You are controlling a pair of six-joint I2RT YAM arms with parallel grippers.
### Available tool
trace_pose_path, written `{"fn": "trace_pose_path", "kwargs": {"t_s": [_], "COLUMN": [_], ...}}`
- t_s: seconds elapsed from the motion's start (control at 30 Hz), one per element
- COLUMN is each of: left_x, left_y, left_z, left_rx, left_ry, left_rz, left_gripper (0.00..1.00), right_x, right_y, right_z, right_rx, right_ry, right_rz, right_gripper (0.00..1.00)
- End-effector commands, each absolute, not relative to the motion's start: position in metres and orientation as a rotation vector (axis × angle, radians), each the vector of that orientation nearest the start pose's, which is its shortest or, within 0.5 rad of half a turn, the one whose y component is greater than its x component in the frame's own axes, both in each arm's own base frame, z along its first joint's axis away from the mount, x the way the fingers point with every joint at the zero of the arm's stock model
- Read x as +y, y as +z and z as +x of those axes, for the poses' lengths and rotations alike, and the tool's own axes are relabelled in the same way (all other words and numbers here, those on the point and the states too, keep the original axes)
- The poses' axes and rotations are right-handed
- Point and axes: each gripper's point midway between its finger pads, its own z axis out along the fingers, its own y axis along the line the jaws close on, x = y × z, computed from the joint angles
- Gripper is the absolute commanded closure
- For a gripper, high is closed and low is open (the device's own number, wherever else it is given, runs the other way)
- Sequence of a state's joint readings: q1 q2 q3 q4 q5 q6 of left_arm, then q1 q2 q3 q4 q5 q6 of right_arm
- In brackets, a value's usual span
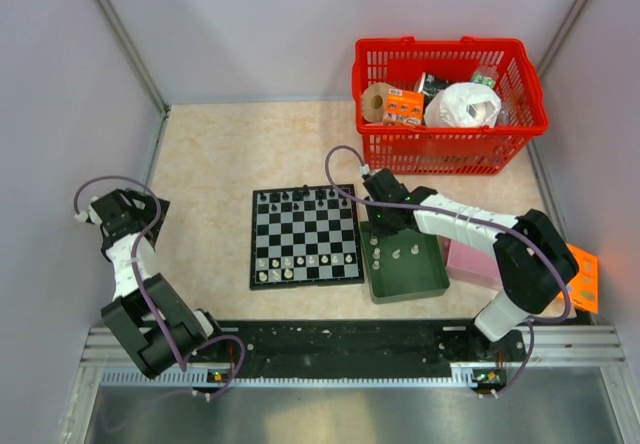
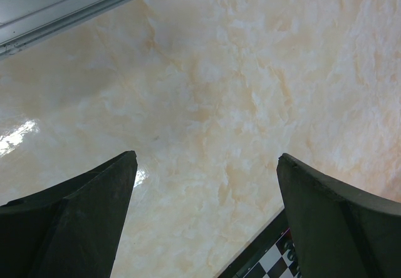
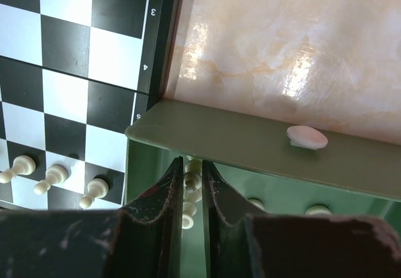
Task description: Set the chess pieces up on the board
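Observation:
The checkered board (image 1: 305, 236) lies mid-table, with black pieces (image 1: 300, 197) along its far row and whitish pieces (image 1: 300, 262) along its near rows. My right gripper (image 1: 378, 226) reaches into the dark green tray (image 1: 432, 286) just right of the board. In the right wrist view the gripper (image 3: 193, 162) is shut on a whitish piece (image 3: 192, 184) under the tray's rim (image 3: 250, 143). Other whitish pieces (image 3: 318, 210) lie in the tray. Several white pawns (image 3: 53, 176) stand on the board (image 3: 69, 52). My left gripper (image 1: 135, 209) is open and empty over bare table (image 2: 207, 159), left of the board's corner (image 2: 269, 262).
A red basket (image 1: 450, 104) full of items stands at the back right. A pink box (image 1: 470, 259) sits right of the tray and an orange object (image 1: 585, 279) beyond it. A whitish disc (image 3: 307, 137) rests on the tray's rim. Walls close in both sides.

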State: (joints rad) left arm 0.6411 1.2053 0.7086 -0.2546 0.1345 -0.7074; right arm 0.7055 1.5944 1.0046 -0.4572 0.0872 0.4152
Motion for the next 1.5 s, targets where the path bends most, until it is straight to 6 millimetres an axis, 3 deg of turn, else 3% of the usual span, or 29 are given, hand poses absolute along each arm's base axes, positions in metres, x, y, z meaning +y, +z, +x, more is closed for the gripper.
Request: {"fn": "trace_pose_path", "kwargs": {"t_s": [0.0, 0.67, 0.83, 0.93, 1.23, 1.47], "left_x": [0.162, 0.161, 0.159, 0.158, 0.158, 0.158], "left_y": [0.113, 0.114, 0.114, 0.114, 0.117, 0.119], "left_z": [0.296, 0.297, 0.299, 0.298, 0.298, 0.298], "left_rx": [1.824, 1.820, 1.816, 1.815, 1.814, 1.807], "left_ry": [-0.183, -0.189, -0.213, -0.215, -0.214, -0.217], "left_rz": [-1.366, -1.362, -1.360, -1.360, -1.354, -1.350], "left_gripper": [0.01, 0.01, 0.01, 0.01, 0.01, 0.01], "right_x": [0.239, 0.245, 0.282, 0.308, 0.387, 0.419], "right_y": [0.080, 0.148, 0.176, 0.179, 0.152, 0.122], "right_z": [0.282, 0.269, 0.249, 0.239, 0.199, 0.181], "right_rx": [2.544, 2.435, 2.371, 2.358, 2.369, 2.400], "right_ry": [0.271, 0.329, 0.432, 0.482, 0.604, 0.620], "right_rz": [-0.366, -0.387, -0.474, -0.534, -0.754, -0.865], "right_gripper": [0.89, 0.89, 0.89, 0.90, 0.90, 0.90]}}
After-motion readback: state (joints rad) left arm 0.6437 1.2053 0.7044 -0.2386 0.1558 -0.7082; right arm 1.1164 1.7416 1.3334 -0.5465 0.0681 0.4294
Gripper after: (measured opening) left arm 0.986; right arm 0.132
